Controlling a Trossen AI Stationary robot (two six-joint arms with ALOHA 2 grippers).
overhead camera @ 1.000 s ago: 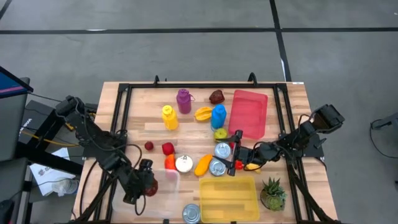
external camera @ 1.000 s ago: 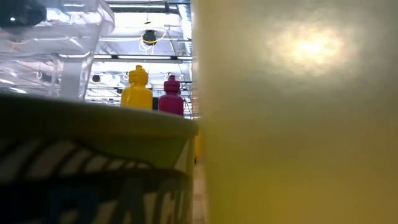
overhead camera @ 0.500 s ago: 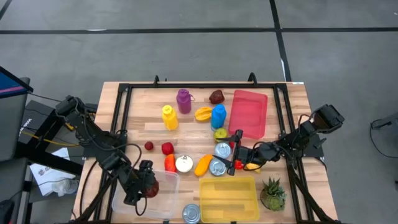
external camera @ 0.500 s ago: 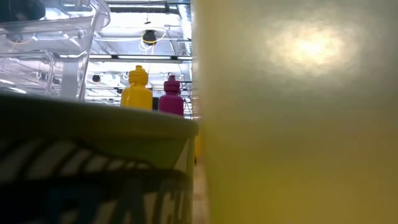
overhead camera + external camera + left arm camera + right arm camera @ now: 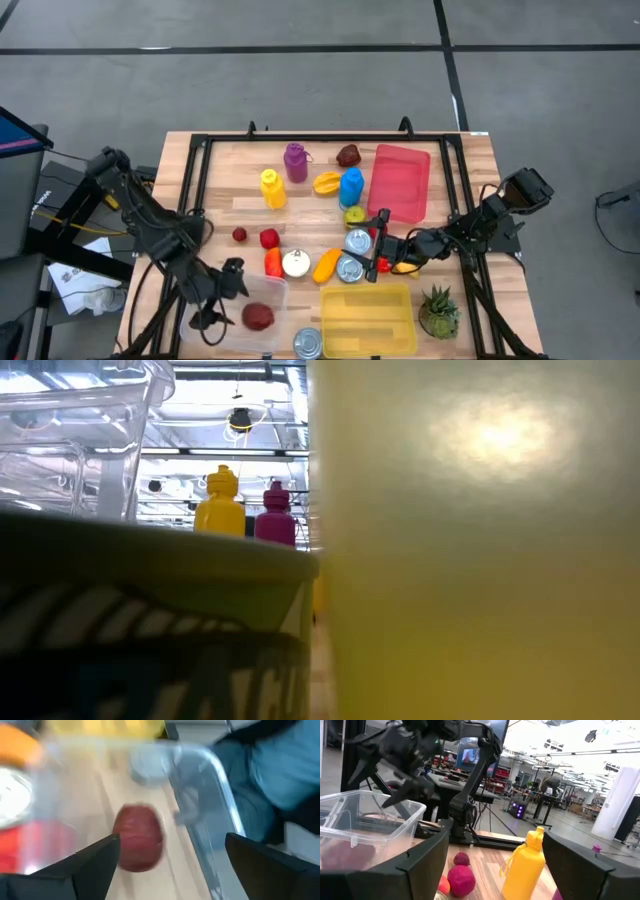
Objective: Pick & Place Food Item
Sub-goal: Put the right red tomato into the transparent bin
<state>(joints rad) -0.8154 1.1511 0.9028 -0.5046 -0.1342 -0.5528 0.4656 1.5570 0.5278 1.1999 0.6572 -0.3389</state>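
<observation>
Dark red fruit: lying placed in clear container, left claw wide and empty beside it; right claw wide, idle mid-bench.

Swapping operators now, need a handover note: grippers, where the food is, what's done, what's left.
Left gripper: jaws open, empty, at the clear bin's left edge.
Right gripper: jaws open, holding nothing, by the cans mid-table.
Done: dark red fruit lies loose in the clear bin.
Left: other food on the table, e.g. red fruit, orange piece. Which goes next cannot be told.
</observation>
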